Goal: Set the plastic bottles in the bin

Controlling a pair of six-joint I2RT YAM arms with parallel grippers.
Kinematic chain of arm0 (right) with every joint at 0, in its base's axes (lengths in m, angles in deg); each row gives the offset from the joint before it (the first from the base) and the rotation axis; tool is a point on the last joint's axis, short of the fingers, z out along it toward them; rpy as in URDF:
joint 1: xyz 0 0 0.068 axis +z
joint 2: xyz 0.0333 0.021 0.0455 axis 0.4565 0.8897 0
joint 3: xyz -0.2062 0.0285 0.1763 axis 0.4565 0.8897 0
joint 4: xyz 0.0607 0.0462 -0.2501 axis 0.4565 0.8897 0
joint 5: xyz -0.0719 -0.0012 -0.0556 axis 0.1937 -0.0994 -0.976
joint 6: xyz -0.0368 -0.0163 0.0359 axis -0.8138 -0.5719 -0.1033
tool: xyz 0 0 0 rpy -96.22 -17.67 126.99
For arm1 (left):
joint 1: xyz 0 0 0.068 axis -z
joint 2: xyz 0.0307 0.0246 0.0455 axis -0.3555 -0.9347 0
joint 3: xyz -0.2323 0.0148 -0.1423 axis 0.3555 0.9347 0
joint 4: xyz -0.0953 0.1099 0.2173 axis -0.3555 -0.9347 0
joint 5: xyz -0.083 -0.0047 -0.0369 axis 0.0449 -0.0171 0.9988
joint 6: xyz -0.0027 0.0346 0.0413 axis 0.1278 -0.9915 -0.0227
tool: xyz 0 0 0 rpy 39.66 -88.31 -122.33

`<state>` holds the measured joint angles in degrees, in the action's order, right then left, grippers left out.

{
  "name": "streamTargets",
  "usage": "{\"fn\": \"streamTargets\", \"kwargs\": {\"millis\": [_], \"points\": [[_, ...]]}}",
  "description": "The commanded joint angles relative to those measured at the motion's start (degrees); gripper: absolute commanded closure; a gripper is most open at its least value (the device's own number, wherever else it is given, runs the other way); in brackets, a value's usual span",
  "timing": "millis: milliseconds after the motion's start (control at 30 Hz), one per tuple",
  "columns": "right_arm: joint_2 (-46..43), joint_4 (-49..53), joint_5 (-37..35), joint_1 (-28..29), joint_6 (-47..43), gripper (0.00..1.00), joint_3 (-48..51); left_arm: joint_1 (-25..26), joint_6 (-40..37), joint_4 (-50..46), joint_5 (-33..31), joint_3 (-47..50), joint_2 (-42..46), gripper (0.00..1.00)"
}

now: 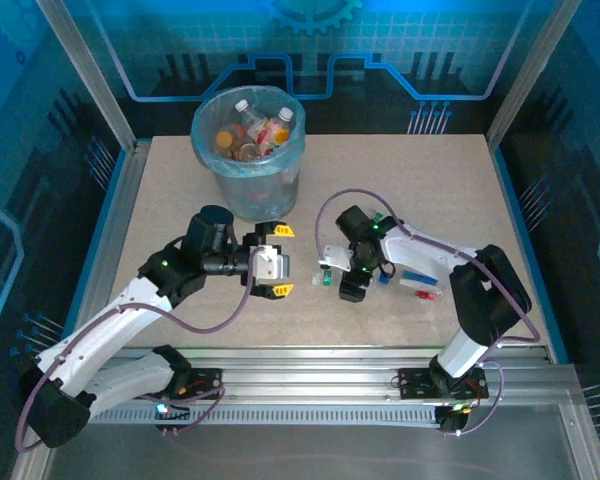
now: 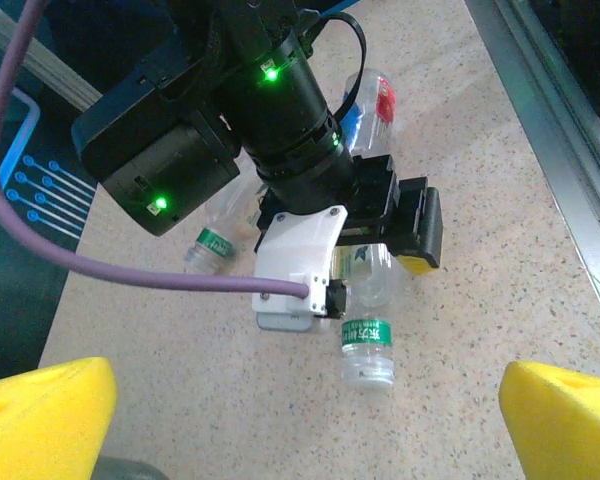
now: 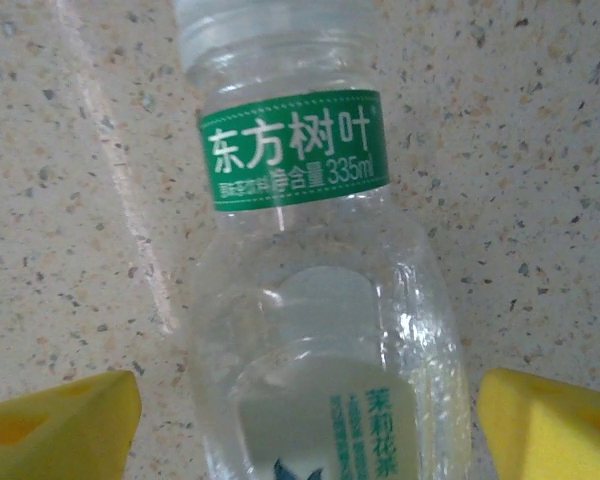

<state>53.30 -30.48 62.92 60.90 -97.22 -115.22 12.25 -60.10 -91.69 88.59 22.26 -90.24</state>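
We are straddling a green-labelled bottle (image 3: 300, 230) lying on the table (image 3: 520, 150).
Our right gripper (image 3: 310, 425) is sitting around it, pads parted; our left gripper (image 1: 280, 260) is gaping empty near the bin (image 1: 248, 190) holding other bottles (image 1: 255, 135).

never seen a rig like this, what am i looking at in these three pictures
Two robot arms are bolted to a table. One picture looks down from above. The other two come from cameras on each wrist, so the yellow pads in their corners are that arm's own fingers. The bin at the back has bottles inside; other bottles lie on the table. The right gripper straddles a green-labelled bottle, open, not yet gripping. The left gripper is open and empty.
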Motion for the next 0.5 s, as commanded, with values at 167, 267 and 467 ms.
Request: {"fn": "streamTargets", "kwargs": {"millis": [167, 267, 467], "points": [[4.99, 0.69, 0.11, 0.00, 1.48, 0.29, -2.62, -4.95, 17.91, 7.85, -3.56, 1.60, 2.80, 0.09], [4.24, 1.70, 0.80, 0.32, 1.69, 0.37, -4.14, -8.08, 28.68, 13.30, -4.54, 0.20, 2.87, 0.13], [-1.31, 2.78, 6.07, 0.16, 3.93, 0.44, -7.16, -11.03, 49.66, 15.73, -12.40, -6.98, -0.69, 0.18]]}}
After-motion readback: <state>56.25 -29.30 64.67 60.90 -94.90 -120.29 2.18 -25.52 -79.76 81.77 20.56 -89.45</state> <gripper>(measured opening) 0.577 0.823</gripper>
